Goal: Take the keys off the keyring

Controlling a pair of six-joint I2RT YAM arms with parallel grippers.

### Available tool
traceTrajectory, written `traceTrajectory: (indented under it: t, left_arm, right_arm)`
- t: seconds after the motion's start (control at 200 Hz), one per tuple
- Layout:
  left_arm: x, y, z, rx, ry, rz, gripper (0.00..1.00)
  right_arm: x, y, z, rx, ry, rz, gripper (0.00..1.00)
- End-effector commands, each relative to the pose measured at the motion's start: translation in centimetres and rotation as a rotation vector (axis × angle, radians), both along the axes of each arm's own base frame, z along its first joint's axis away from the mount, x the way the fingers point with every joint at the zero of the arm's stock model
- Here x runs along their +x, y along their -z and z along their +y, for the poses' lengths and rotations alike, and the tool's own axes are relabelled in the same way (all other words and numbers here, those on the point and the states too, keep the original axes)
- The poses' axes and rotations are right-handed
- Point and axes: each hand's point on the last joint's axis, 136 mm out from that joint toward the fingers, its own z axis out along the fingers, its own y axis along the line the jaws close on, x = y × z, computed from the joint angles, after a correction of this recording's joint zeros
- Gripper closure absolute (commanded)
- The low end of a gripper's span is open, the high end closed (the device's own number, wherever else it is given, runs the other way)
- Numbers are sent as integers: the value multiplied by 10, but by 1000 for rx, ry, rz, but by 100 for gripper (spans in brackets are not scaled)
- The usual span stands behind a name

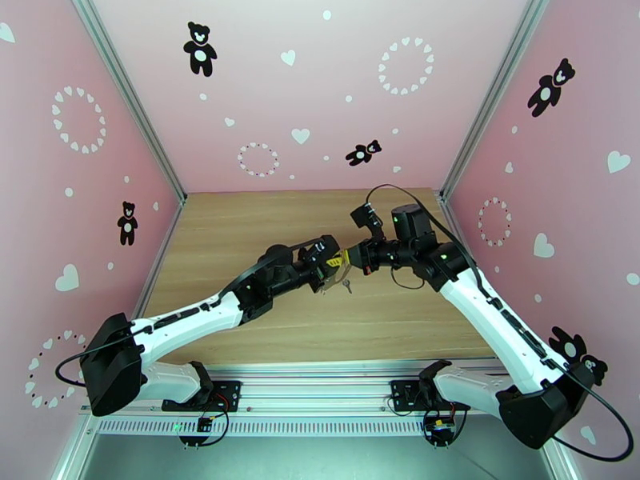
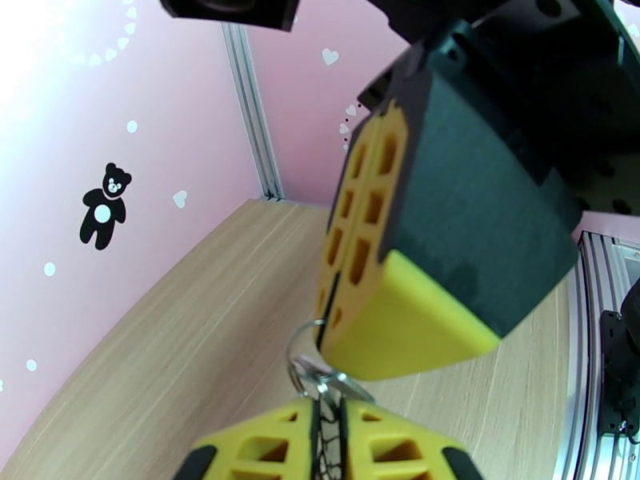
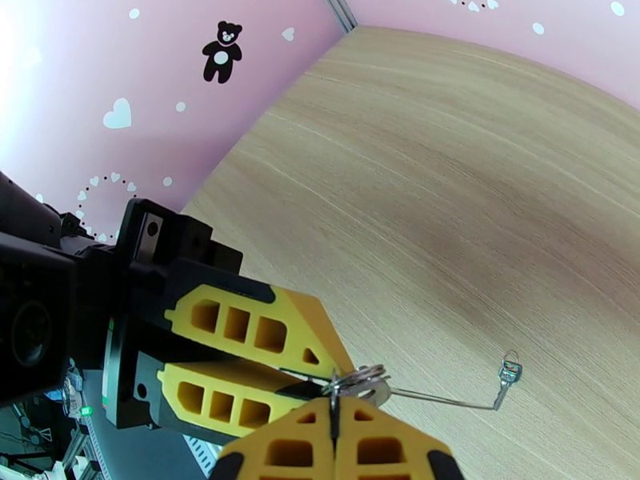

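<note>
Opposition explains the pose: the two arms meet nose to nose above the middle of the pale wood-grain tabletop (image 3: 448,154), so that each can pull against the other. The left claw (image 2: 328,418), yellow-padded, has its fingers drawn together on one side of the small silvery coiled-wire keyring (image 3: 364,384). The right claw (image 3: 334,414) is closed tight on the ring's other side, its tips almost touching the left's. Held this way, off the surface and pinched from both ends, the ring cannot spin or slip while a coil is worked loose.

From the ring a thin wire strand (image 3: 440,398) runs out sideways, and a tiny grey metal key (image 3: 509,371) with a round head sits at its far end, well apart from both claws. That looks like a key partway along its route off the ring rather than free of it. In the overhead view it dangles just below the meeting claws. Whether it touches the wood is hard to say.

Whether a second key lies among the coils is too small to tell. My judgement is that the task is mid-course, with the ring gripped and one key nearly out.
</note>
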Motion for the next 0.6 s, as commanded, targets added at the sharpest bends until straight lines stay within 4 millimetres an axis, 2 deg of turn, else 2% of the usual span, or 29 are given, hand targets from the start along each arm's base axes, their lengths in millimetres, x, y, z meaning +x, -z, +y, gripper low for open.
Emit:
traceTrajectory:
  t: [0.0,0.3,0.481,0.596]
  left_arm:
    - [-1,-14,-6,-18,22,-16,93]
    - [-4,-15,-1,19,14,47,100]
    - [-5,-3,4,133,9,199,100]
    - [-7,-5,10,160,12,279,100]
  right_arm:
    - [1,-11,-2,27,15,-39,100]
    - [-1,-10,-2,21,8,-48,100]
    - [-4,-6,2,31,-44,-76,100]
    - [-1,-1,3,18,-43,-69,100]
